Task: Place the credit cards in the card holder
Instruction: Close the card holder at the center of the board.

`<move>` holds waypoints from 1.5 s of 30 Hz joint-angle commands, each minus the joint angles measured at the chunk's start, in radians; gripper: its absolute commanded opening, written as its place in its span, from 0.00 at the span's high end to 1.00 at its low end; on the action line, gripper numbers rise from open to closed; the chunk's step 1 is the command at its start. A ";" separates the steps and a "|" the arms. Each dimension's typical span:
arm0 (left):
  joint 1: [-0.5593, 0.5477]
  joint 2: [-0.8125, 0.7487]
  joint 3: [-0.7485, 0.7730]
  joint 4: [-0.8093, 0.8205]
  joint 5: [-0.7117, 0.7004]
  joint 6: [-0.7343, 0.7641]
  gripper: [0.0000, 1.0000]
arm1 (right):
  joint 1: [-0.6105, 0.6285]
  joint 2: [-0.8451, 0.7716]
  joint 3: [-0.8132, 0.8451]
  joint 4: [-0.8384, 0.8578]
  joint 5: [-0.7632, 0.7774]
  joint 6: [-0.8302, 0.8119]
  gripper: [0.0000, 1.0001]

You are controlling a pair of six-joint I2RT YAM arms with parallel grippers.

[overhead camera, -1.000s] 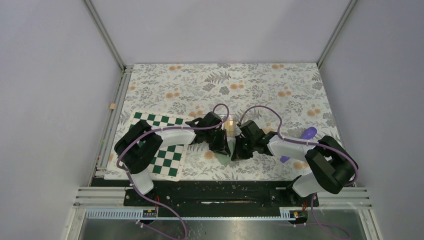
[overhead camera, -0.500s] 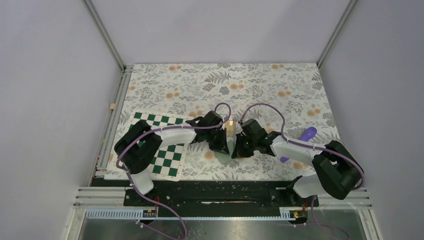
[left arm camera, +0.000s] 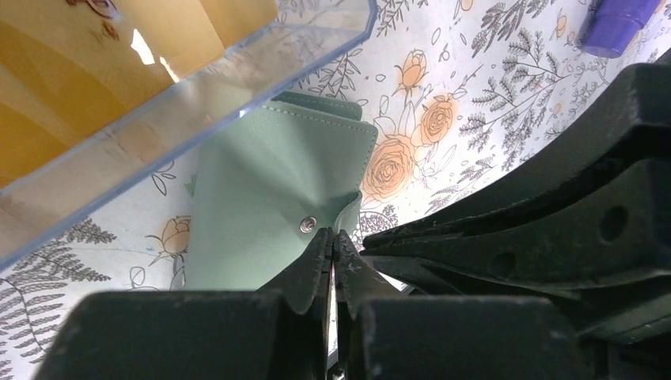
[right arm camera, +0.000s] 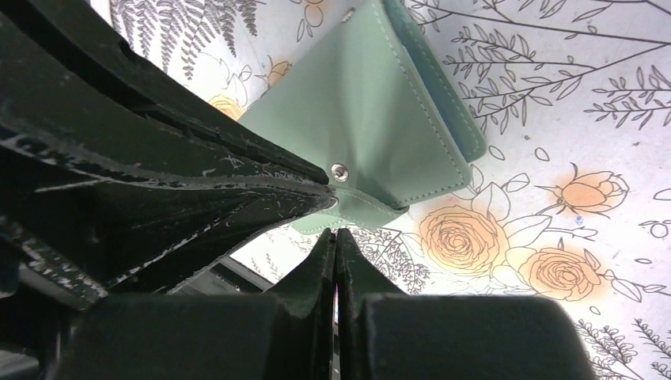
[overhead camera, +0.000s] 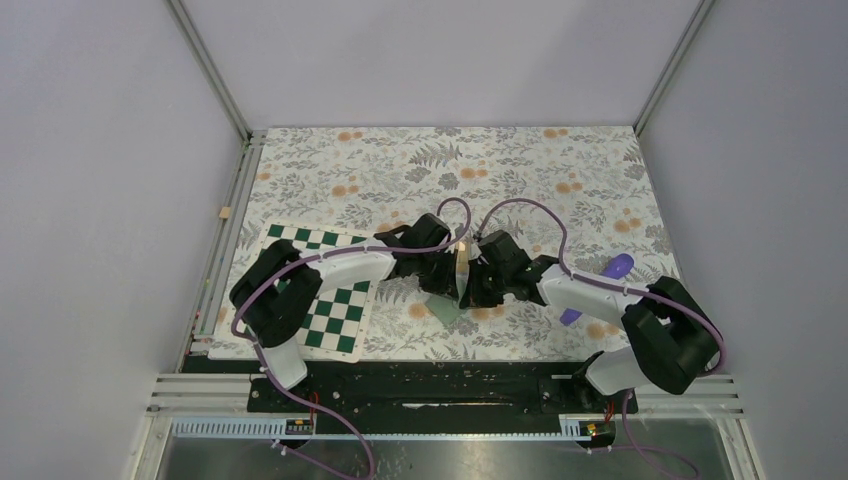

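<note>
Pinching the holder (left arm camera: pixel 269 182) by its snap tab, the left gripper (left arm camera: pixel 332 241) is closed, the right gripper (right arm camera: pixel 336 236) closed on nothing beside it, while the cards (left arm camera: pixel 71 95) lie in their box (left arm camera: pixel 261 67), seemingly none loaded.

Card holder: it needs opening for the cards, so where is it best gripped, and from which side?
Probably the snap flap, pinched from its free edge: it curls up off the body, which lies flat on the table.

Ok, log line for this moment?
left fingers: shut, tips at snap strap | right fingers: shut, tips beside it | card holder: on tablecloth | cards: in clear box
</note>
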 commanded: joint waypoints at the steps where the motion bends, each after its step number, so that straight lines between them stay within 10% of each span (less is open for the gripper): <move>1: 0.000 0.024 0.049 0.001 -0.045 0.052 1.00 | -0.002 0.023 0.048 -0.010 0.046 -0.018 1.00; 22: 0.000 0.064 0.057 -0.014 -0.118 0.085 1.00 | -0.002 0.189 0.085 0.076 0.037 -0.002 1.00; 28: 0.000 0.028 0.059 -0.050 -0.151 0.085 0.74 | -0.001 0.229 0.080 0.084 0.046 0.009 1.00; 42: 0.000 0.028 0.078 -0.139 -0.229 0.096 0.80 | -0.003 0.243 0.072 0.091 0.039 0.037 1.00; 45: 0.000 0.008 0.074 -0.171 -0.294 0.077 0.58 | -0.004 0.240 0.071 0.088 0.031 0.044 1.00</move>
